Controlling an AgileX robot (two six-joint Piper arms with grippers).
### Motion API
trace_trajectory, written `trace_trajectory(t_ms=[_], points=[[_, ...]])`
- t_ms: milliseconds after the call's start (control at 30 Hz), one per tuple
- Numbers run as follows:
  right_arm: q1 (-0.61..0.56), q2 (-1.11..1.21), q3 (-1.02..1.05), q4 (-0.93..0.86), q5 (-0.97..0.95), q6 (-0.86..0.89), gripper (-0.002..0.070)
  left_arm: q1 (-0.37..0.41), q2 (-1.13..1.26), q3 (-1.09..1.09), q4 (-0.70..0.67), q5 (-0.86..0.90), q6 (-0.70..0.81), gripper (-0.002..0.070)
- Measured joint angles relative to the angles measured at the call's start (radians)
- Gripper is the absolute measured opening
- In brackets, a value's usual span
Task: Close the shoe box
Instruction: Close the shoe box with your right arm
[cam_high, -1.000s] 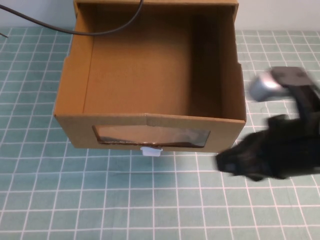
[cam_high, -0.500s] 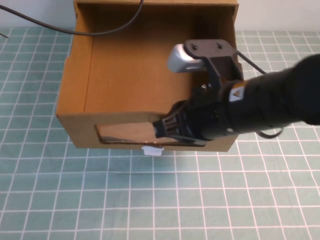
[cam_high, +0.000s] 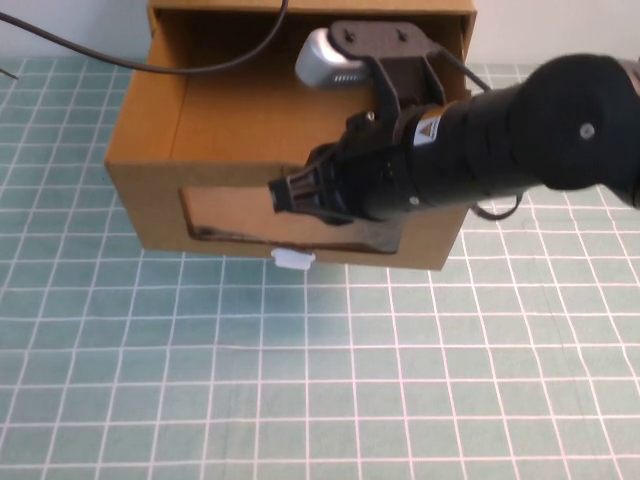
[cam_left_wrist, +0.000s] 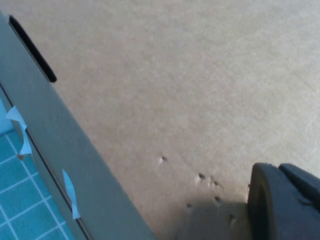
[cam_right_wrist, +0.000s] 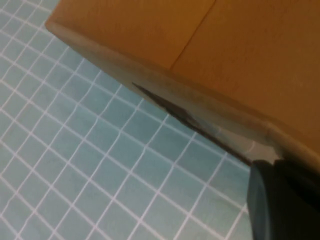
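The shoe box (cam_high: 150, 200) is a brown cardboard drawer with a clear window (cam_high: 225, 215) in its front and a small white pull tab (cam_high: 292, 259) below it. The drawer stands partly pulled out of its sleeve (cam_high: 310, 8) at the back. My right gripper (cam_high: 278, 195) is shut and its tip lies against the drawer's front wall at the window. In the right wrist view the gripper (cam_right_wrist: 282, 200) is at the box's front edge (cam_right_wrist: 150, 75). My left gripper (cam_left_wrist: 285, 202) is out of the high view. It is shut, right against a cardboard face (cam_left_wrist: 175, 75).
The box stands on a green checked mat (cam_high: 300, 380), which stretches in front of the box and to both sides. A black cable (cam_high: 120, 60) runs over the drawer's back left corner. The right arm (cam_high: 520, 140) reaches across the drawer's right half.
My right arm has swung in from the right onto the drawer's front. The drawer front has slid back toward the sleeve, so less of the open drawer shows.
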Motion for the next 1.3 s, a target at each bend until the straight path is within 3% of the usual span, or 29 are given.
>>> trace_trajectory(t_ms=[500, 900, 1300], points=[[-0.147, 0.136, -0.176, 0.0, -0.019, -0.005, -0.0011, 0.0, 0.0, 0.0, 0.0, 0.002, 0.0, -0.0005], [-0.181, 0.204, -0.33, 0.029, 0.143, -0.008, -0.0011, 0.0, 0.0, 0.0, -0.004, 0.004, -0.002, -0.0005], [-0.187, 0.22, -0.341, 0.034, 0.045, -0.022, -0.0011, 0.0, 0.0, 0.0, -0.006, 0.004, -0.002, -0.0005]])
